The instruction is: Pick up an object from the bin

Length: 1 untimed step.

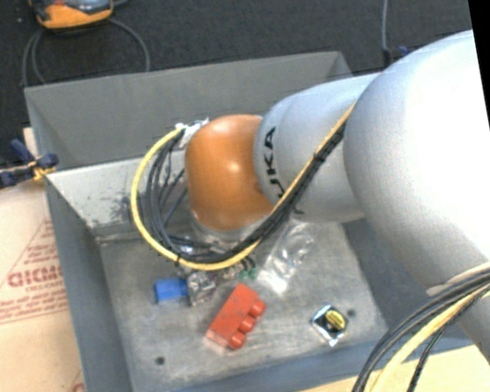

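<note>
My gripper (202, 285) reaches down into the left middle of the bin, mostly hidden under the arm's orange cover and cables. A small blue block (169, 291) lies right against its left side. Just below and to the right of the gripper, a red toy brick (236, 318) rests tilted on the bin floor. Whether anything is held is hidden.
A crumpled clear plastic piece (289, 250) lies right of the gripper, partly under the arm. A small black and yellow thing (330, 322) sits near the bin's front right corner. The arm covers the bin's right and rear.
</note>
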Tool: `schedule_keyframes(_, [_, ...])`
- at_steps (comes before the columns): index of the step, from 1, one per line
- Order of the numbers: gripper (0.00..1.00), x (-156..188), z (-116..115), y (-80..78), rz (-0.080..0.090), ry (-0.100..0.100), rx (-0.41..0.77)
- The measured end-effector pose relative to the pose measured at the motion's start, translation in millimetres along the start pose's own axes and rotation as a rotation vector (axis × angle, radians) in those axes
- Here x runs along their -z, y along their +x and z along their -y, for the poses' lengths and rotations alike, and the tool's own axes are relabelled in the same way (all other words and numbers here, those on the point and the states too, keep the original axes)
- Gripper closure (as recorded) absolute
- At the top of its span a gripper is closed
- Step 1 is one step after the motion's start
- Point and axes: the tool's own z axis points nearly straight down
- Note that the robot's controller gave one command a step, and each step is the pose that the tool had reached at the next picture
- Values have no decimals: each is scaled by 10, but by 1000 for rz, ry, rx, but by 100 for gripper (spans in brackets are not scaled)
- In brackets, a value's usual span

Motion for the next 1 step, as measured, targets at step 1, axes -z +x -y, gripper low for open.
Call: schedule_keyframes(1, [100, 1577, 235, -55, -2, 2, 72])
